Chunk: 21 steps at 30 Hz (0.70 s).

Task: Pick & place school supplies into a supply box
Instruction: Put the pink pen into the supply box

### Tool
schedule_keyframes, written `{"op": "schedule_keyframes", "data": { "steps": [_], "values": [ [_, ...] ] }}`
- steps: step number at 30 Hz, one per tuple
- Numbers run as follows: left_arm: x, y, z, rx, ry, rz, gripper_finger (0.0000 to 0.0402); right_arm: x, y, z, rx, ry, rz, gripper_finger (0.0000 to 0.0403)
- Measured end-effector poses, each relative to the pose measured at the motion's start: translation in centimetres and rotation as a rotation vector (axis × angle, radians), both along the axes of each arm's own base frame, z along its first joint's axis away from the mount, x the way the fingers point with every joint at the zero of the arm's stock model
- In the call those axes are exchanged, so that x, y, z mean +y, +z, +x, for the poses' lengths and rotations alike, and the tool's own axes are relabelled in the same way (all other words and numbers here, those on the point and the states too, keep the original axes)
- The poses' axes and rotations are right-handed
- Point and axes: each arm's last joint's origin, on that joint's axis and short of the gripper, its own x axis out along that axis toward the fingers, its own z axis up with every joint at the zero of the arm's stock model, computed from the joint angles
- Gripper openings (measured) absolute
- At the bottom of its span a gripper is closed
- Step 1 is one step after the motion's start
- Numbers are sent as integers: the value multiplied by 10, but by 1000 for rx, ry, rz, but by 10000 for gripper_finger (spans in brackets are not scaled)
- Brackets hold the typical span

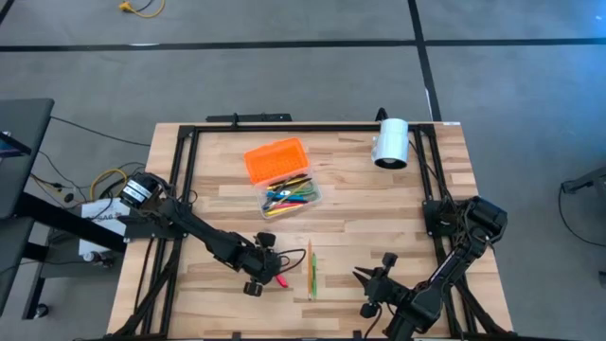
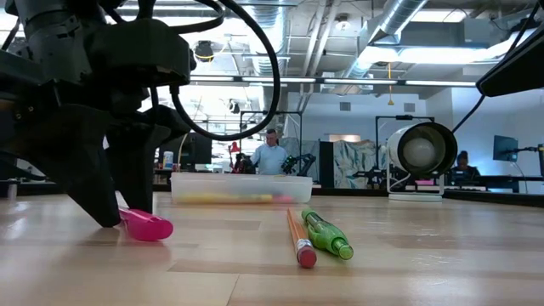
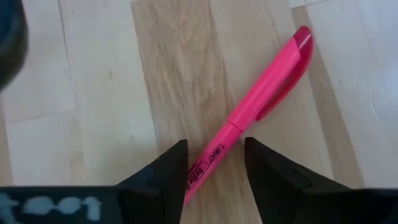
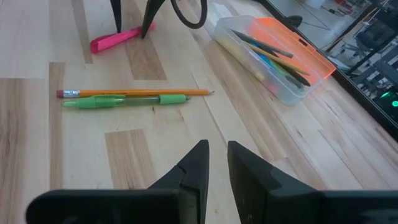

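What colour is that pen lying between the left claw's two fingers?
Bright pink, cap and barrel alike: the plastic highlighter pen between the left gripper shows best in the left wrist view.

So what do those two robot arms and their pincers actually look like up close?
Both arms are dark, nearly black, built of jointed segments with round knobs at the joints. Black cables loop off the left arm. The left gripper and right gripper each end in two dark, wedge-shaped fingers tapering to blunt points.

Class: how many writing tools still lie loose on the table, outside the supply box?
3: a pink highlighter between the left pincer's open fingers, plus an orange pencil and green pen side by side mid-table.
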Motion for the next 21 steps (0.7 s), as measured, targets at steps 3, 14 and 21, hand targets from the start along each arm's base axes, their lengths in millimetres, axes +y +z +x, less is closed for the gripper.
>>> {"op": "schedule_keyframes", "data": {
  "steps": [3, 14, 21],
  "values": [
    [-1, 0, 0, -5, -9, -10, 122, 0, 0, 0, 0, 0, 0, 54],
    [-2, 0, 2, -23, -52, -15, 72, 0, 0, 0, 0, 0, 0, 54],
    [-2, 0, 3, -29, -51, -15, 72, 0, 0, 0, -2, 0, 2, 54]
  ]
}}
